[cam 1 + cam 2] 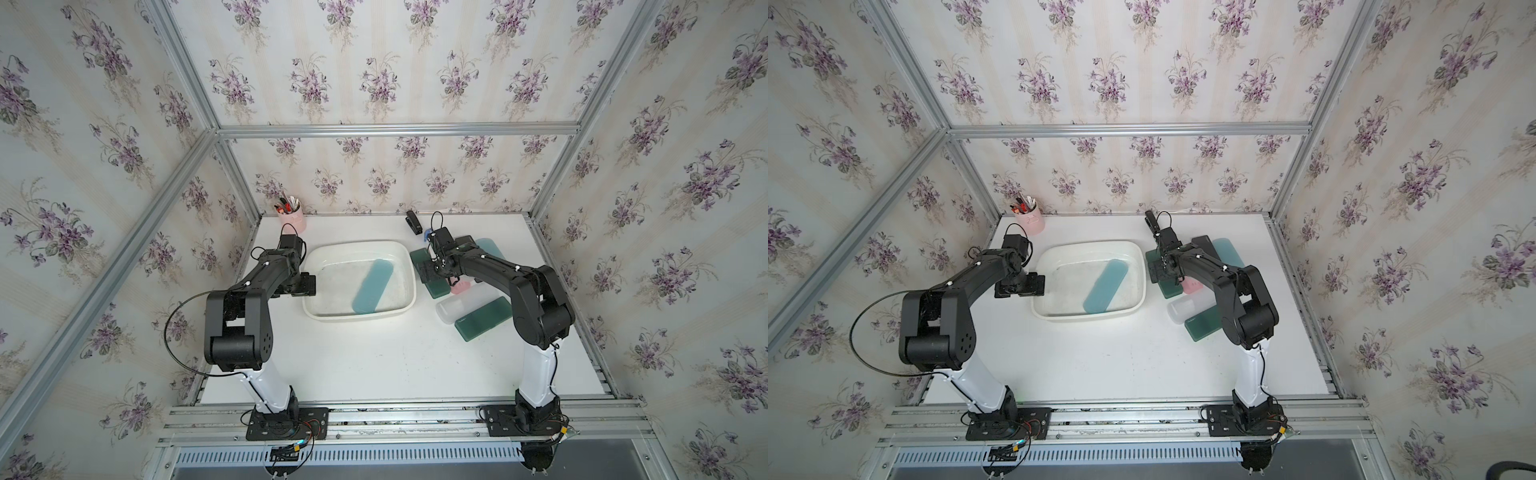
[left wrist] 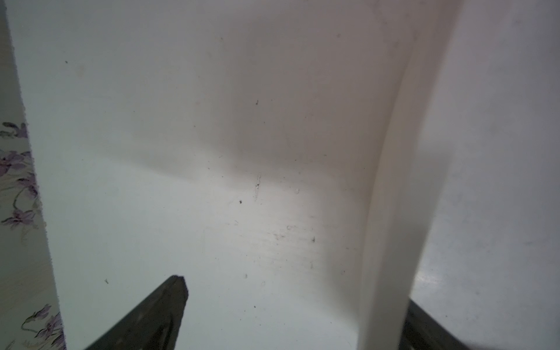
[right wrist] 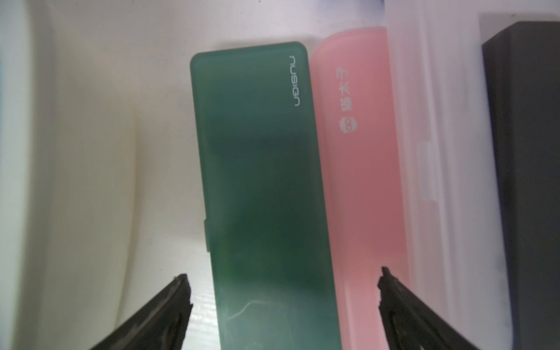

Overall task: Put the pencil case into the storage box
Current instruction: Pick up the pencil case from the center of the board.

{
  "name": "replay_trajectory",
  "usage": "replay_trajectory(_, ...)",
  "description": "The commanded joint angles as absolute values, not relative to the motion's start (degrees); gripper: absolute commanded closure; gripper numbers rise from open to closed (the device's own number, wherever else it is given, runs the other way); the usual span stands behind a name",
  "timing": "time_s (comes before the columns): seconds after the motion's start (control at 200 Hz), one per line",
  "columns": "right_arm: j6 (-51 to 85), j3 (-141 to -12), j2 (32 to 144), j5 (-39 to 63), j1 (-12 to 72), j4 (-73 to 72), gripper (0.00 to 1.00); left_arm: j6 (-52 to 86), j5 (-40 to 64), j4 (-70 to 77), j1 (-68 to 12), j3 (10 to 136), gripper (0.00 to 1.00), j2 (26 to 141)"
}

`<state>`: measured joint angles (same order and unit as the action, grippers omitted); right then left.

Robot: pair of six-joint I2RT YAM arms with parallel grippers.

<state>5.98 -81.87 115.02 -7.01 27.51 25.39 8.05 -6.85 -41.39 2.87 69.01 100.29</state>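
1. Floral wallpaper closes in the white bench on three sides. At far left a pink pen cup stands well clear of the work.
2. My left arm reaches to the left side of the storage box. In the left wrist view the left jaws stand wide, with the tub's rolled rim running between them and nothing clamped. I judge they are there to steady the tub.
3. Inside the tub lies a pale teal pencil case, flat on the floor. Its long axis runs diagonally from the near left corner toward the far right.
4. Just right of the tub, my right arm holds the right jaws wide above a dark green pencil case, which lies flat on the bench. Its long axis points straight away from the wrist and runs alongside the tub's wall, so the jaws would close across its short width.
5. One fingertip hangs over bare bench; the other is above a pink case lying tight beside the green one. That side looks crowded to me.
6. Farther right a clear case lies against the pink one.
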Motion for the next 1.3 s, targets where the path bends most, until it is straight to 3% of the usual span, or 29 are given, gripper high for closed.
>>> replay_trajectory(0.0, 3.5, -83.1, 116.8, -7.9, 27.5, 24.4, 0.02, 7.7, -8.7, -42.5, 3.4, 68.9, 0.03, 100.1)
replay_trajectory(0.295, 1.5, -85.4, 120.4, -7.9, 26.7, 23.8, 0.03, 8.2, -5.8, -41.6, 2.9, 68.0, 0.02, 96.6)
replay_trajectory(0.799, 3.3, -84.0, 120.6, -0.3, 26.6, 23.3, 0.16, 7.7, -4.9, -40.4, 2.8, 67.8, 0.02, 97.6)
replay_trajectory(1.294, 2.3, -86.4, 123.0, -3.2, 26.6, 26.0, 0.09, 8.1, -6.7, -40.2, 3.9, 66.4, 0.02, 96.4)
